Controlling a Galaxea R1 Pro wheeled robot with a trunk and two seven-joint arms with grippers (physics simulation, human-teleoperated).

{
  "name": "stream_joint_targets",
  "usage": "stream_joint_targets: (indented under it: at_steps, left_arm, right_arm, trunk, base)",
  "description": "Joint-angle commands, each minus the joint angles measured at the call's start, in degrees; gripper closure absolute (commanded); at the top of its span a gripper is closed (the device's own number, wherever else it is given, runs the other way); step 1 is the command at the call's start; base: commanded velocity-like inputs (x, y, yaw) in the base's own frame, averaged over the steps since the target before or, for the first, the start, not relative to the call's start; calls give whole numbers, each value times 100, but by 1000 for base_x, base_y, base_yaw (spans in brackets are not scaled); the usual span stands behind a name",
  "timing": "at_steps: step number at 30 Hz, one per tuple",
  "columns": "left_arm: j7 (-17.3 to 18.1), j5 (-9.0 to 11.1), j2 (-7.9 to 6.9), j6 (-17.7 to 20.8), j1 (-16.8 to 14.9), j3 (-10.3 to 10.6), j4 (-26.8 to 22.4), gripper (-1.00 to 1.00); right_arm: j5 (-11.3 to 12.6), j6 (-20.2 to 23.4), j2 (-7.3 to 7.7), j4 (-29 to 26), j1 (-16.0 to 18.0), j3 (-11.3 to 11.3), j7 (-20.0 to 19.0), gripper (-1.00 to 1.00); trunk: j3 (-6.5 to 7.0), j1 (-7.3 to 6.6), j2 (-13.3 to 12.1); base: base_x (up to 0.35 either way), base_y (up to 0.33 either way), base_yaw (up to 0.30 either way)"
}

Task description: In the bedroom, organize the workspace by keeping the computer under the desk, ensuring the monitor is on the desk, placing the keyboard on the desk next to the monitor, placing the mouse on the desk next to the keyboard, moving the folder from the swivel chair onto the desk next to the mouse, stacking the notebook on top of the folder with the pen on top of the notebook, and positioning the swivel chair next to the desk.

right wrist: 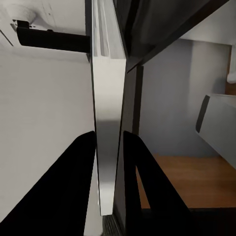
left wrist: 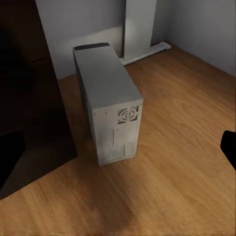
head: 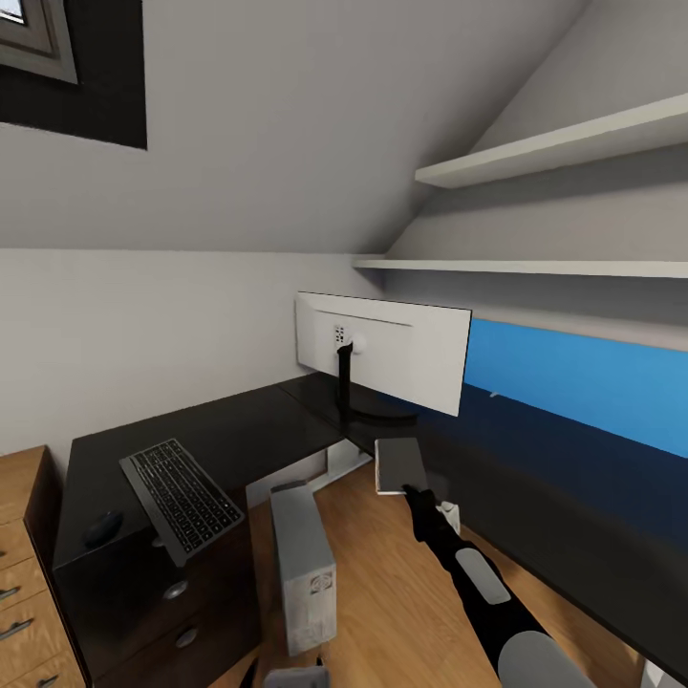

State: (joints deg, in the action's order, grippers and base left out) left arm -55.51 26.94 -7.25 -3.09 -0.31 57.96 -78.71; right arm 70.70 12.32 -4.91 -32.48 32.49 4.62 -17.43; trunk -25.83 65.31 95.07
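My right gripper (head: 413, 489) is shut on the notebook (head: 399, 463), a thin grey slab held just over the inner edge of the black desk (head: 239, 420), in front of the monitor (head: 392, 349). In the right wrist view the black fingers (right wrist: 78, 167) clamp the notebook (right wrist: 107, 98) edge-on. The monitor stands on the desk with its white back showing. The keyboard (head: 182, 497) lies on the left wing, its near end overhanging the edge, with the mouse (head: 103, 527) to its left. The computer (head: 304, 573) (left wrist: 110, 103) stands upright on the floor. Folder, pen and swivel chair are out of view.
Dark drawers with silver knobs (head: 175, 590) sit under the left wing, with a light wood cabinet (head: 19, 573) beside them. Two white shelves (head: 554, 143) hang above the right wing, and a bright blue band (head: 583, 382) runs along the wall behind it. Wood floor (left wrist: 187, 147) is open around the computer.
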Motion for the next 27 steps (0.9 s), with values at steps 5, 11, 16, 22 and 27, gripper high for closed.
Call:
stream_joint_targets:
  at_steps: [5,11,16,22,27]
  left_arm:
    - [-43,183,-17,-185,-4,-88,209,-100]
    - [-46,222,-27,-340,-4,-182,275,-100]
    - [-47,235,-49,-376,-4,-223,300,-100]
    - [-44,248,-64,-388,-4,-296,390,-100]
    - [-21,246,-66,-393,-4,-648,512,-100]
  right_arm:
    - [52,47,-21,-1,3,39,-30,100]
    - [48,37,-26,-4,3,39,-32,100]
    - [42,40,-26,-4,3,39,-33,100]
    - [40,42,-19,-23,3,39,-20,100]
    - [40,42,-18,-44,3,41,7,100]
  trunk:
    - [-3,0,3]
    - [20,0,3]
    - [48,0,3]
    - [75,0,3]
    - [79,0,3]
  base:
    - [0,0,25]
    - [0,0,130]
    - [0,0,180]
    - [0,0,221]
    - [0,0,272]
